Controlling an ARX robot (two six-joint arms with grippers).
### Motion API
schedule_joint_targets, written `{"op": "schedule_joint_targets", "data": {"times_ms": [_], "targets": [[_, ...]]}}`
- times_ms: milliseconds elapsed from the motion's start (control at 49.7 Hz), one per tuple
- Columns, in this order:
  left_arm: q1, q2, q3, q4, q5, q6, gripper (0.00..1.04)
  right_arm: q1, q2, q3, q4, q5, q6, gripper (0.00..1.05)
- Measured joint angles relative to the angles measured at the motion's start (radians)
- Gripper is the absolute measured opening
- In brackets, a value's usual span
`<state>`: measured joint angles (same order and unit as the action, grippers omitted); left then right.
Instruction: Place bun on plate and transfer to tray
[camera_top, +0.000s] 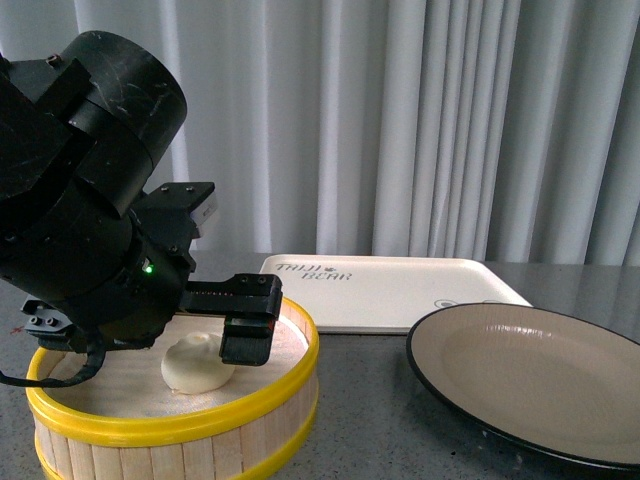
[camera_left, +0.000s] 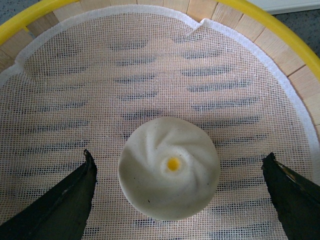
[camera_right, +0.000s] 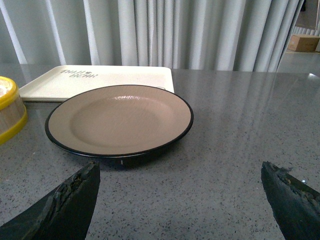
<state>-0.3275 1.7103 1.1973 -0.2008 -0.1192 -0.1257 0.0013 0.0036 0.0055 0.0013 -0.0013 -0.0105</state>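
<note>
One bun (camera_left: 169, 175) sits inside the steamer basket (camera_top: 170, 428).

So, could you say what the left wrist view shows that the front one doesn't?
Only the left wrist view: the bun from above, swirled with a yellow dot, and the left gripper open, clear of it either side. Only the front view: the plate, the curtain and the lettering on the tray. Both: the bun in the yellow-rimmed steamer basket.
</note>
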Motion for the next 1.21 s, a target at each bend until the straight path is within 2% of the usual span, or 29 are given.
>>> {"op": "schedule_joint_targets", "data": {"times_ms": [342,523,664,945,1046,1207], "targets": [[0.000,0.013,0.004,-0.015,-0.005,-0.030,0.98,0.000,0.000,0.000,0.000,0.000,0.000,0.96],[-0.002,0.016,0.004,-0.008,-0.005,-0.034,0.75,0.000,0.000,0.000,0.000,0.000,0.000,0.96],[-0.003,0.017,0.004,0.032,0.013,-0.037,0.49,0.000,0.000,0.000,0.000,0.000,0.000,0.96],[-0.008,0.013,0.004,0.104,0.041,-0.043,0.06,0.000,0.000,0.000,0.000,0.000,0.000,0.96],[-0.024,0.006,0.016,0.169,0.080,-0.014,0.04,0.000,0.000,0.000,0.000,0.000,0.000,0.96],[-0.100,0.073,0.171,0.282,0.181,0.042,0.04,0.000,0.000,0.000,0.000,0.000,0.000,0.96]]}}
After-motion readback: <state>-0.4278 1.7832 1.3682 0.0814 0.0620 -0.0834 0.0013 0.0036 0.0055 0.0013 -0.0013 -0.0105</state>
